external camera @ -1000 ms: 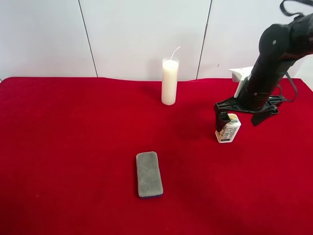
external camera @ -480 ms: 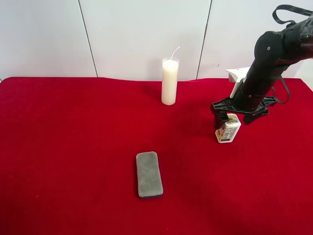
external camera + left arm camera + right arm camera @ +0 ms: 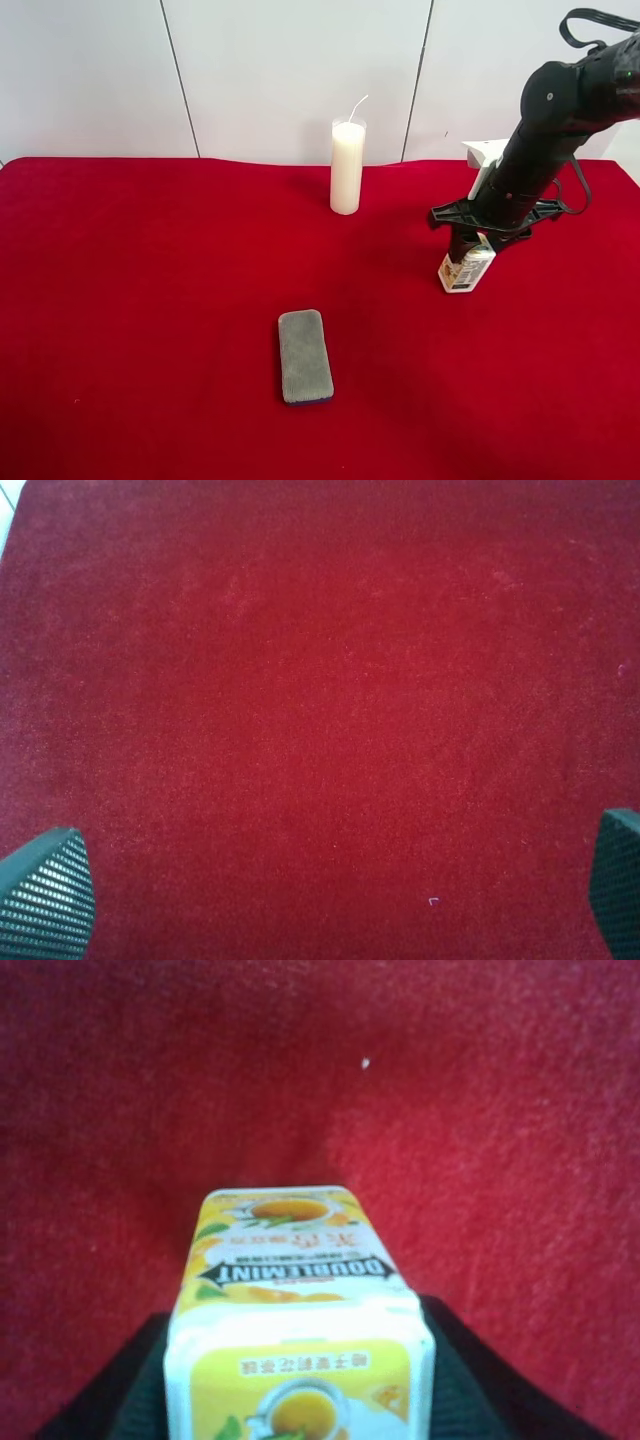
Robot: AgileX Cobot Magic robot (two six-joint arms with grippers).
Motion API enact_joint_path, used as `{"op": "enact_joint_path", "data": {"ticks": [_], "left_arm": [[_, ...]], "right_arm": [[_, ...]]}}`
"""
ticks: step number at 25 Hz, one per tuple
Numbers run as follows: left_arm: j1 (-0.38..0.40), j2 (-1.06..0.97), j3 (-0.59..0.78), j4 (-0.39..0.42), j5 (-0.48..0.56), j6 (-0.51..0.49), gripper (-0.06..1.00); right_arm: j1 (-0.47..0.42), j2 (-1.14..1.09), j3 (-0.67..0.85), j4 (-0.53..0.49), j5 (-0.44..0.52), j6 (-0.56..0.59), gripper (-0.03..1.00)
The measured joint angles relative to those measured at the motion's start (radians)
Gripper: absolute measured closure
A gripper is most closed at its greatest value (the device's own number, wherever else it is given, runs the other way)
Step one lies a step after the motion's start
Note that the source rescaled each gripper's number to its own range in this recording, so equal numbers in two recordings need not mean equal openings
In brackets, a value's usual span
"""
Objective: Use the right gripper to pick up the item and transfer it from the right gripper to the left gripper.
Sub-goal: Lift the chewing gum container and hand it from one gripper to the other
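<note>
The item (image 3: 466,269), a small white packet with a yellow-orange label, stands on the red cloth at the right of the exterior high view. My right gripper (image 3: 470,245) comes down on its top end and is shut on it. In the right wrist view the item (image 3: 300,1300) fills the lower middle, with black jaws pressed against both of its sides and my right gripper (image 3: 300,1405) closed around it. My left gripper (image 3: 330,895) is open, its fingertips (image 3: 45,895) far apart over bare red cloth. The left arm does not show in the exterior high view.
A tall white candle (image 3: 347,167) stands near the back middle of the red cloth (image 3: 150,300). A grey flat pad (image 3: 304,355) lies toward the front middle. A white wall runs behind the table.
My right gripper's jaws have closed from wide apart onto the item, and the arm has shifted slightly left. The packet now leans a little. The candle and pad have not moved.
</note>
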Motion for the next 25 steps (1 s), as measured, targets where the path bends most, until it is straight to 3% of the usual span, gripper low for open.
{"op": "enact_joint_path", "data": {"ticks": [14,25], "left_arm": [[0.0,0.0,0.0,0.0,0.0,0.0,-0.06],[0.0,0.007,0.0,-0.016,0.0,0.014,-0.06]], "right_arm": [[0.0,-0.263,0.0,0.021,0.182,0.0,0.95],[0.015,-0.439,0.0,0.134,0.297,-0.082,0.95]]}}
